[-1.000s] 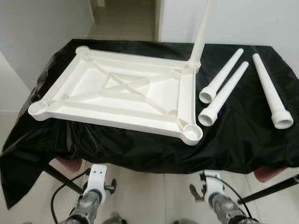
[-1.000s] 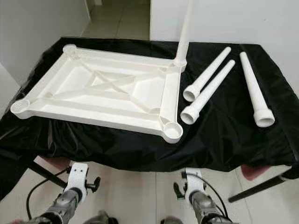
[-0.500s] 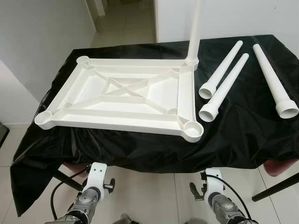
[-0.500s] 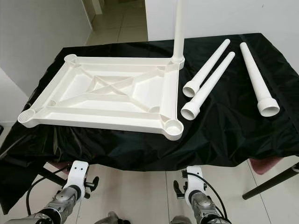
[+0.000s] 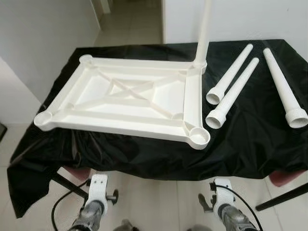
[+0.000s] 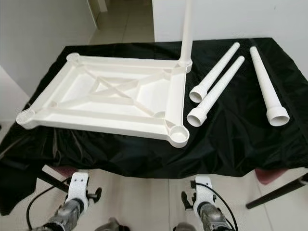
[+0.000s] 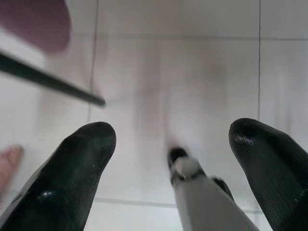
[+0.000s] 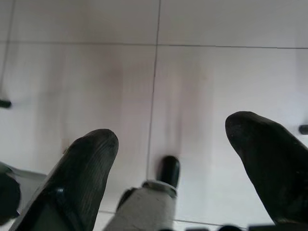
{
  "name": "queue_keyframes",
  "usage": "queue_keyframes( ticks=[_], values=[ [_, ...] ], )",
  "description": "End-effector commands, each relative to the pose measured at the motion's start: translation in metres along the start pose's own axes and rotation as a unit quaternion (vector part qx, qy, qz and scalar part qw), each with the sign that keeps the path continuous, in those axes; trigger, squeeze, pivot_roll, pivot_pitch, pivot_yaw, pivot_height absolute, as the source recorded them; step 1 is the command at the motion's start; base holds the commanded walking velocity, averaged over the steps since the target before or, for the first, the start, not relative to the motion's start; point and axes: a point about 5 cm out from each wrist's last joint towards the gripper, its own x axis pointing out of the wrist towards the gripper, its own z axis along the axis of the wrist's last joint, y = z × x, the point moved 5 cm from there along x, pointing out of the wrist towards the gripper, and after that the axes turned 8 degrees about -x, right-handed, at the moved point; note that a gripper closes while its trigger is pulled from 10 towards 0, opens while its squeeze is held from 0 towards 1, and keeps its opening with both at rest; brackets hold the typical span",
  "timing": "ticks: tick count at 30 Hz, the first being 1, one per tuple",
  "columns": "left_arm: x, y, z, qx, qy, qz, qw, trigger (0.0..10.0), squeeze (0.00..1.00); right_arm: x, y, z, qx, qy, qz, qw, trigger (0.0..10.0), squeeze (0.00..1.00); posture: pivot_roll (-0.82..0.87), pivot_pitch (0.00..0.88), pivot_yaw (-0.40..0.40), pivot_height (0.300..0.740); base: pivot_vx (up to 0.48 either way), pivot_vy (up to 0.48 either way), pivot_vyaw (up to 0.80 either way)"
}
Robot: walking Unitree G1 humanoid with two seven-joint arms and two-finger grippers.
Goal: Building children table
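Since the earlier frame nothing on the black cloth (image 5: 250,139) has shifted; only the camera has dipped and turned a little, so the scene sits slightly lower in view. The white plastic tabletop (image 5: 130,103) lies upside down on the cloth, a smooth rectangular tray shape with raised ribs crossing in an X and a round socket at each corner. One tapered white leg (image 5: 204,29) stands upright in the socket at its far right corner. To the right of the tabletop three loose legs lie on the glossy, wrinkled cloth: two (image 5: 230,74) (image 5: 232,94) side by side near its edge, the third (image 5: 283,89) farther right, all with flared open ends toward the robot. Below the tabletop both arms hang over pale floor tiles, the left gripper (image 7: 173,144) and right gripper (image 8: 171,139) each with rounded black fingers spread apart, grasping nothing.
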Motion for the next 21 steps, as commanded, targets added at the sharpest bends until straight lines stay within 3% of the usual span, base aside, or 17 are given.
queue_keyframes(
  ticks=[1, 7, 15, 21],
  values=[
    [-0.002, 0.009, -0.007, -0.013, 0.008, 0.038, 0.999, 10.0, 0.0, -0.002, 0.008, -0.012, -0.001, 0.022, 0.018, 1.0, 10.0, 0.0, 0.01, 0.0, -0.025, 0.74, 0.0, 0.0, 0.0],
    [-0.004, 0.006, -0.016, -0.013, 0.017, 0.033, 0.999, 10.0, 0.0, -0.004, 0.01, -0.02, -0.006, 0.041, 0.026, 0.999, 10.0, 0.0, 0.05, 0.0, -0.051, 0.74, 0.0, 0.0, 0.0],
    [-0.007, 0.006, -0.027, 0.004, 0.037, 0.031, 0.999, 10.0, 0.0, -0.006, 0.012, -0.027, -0.007, 0.056, 0.03, 0.998, 10.0, 0.0, 0.05, 0.0, -0.029, 0.74, 0.0, 0.0, 0.0],
    [-0.007, -0.005, -0.033, 0.039, 0.053, 0.008, 0.998, 10.0, 0.0, -0.008, 0.021, -0.037, -0.012, 0.075, 0.038, 0.996, 10.0, 0.0, 0.02, 0.0, 0.002, 0.74, 0.0, 0.0, 0.0]
  ],
)
